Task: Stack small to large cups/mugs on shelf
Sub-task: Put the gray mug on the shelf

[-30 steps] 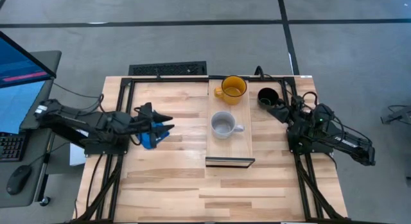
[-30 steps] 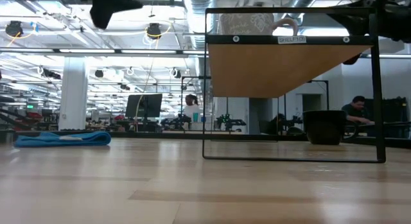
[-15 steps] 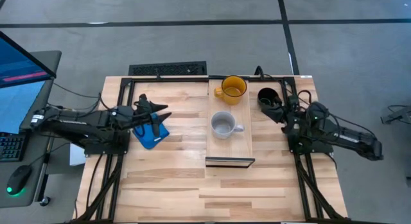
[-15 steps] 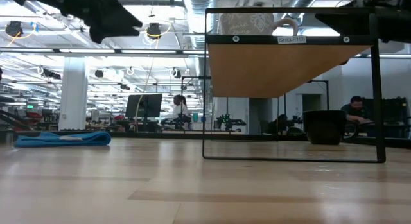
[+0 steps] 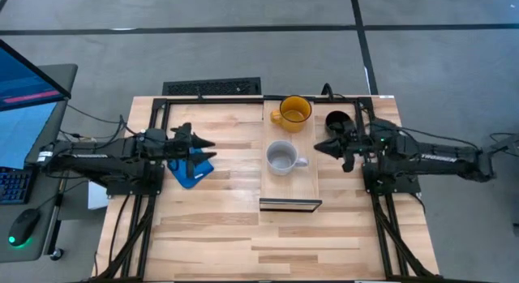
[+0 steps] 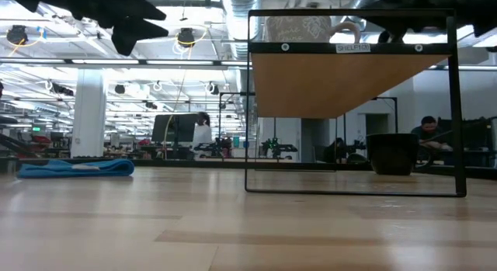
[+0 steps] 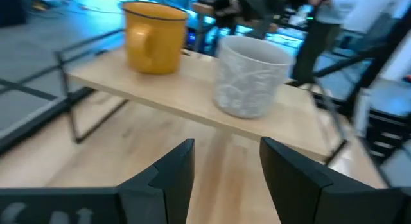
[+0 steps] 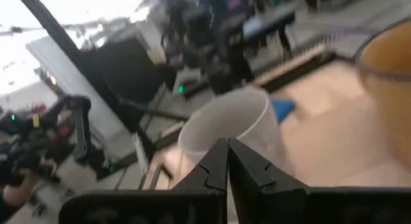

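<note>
High view, right end effector closed, empty

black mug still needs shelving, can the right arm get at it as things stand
Probably yes: the black mug stands alone on the table just beside the right gripper, nothing between them. Its jaws are shut, so they must open first.

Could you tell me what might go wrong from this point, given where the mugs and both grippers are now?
The shut right gripper points at the light grey mug on the narrow light-wood shelf; going on, it might push the mug along the board. The glossy black mug sits on the table beside that arm and could get bumped. The open left gripper hovers over the flat blue square object.
</note>
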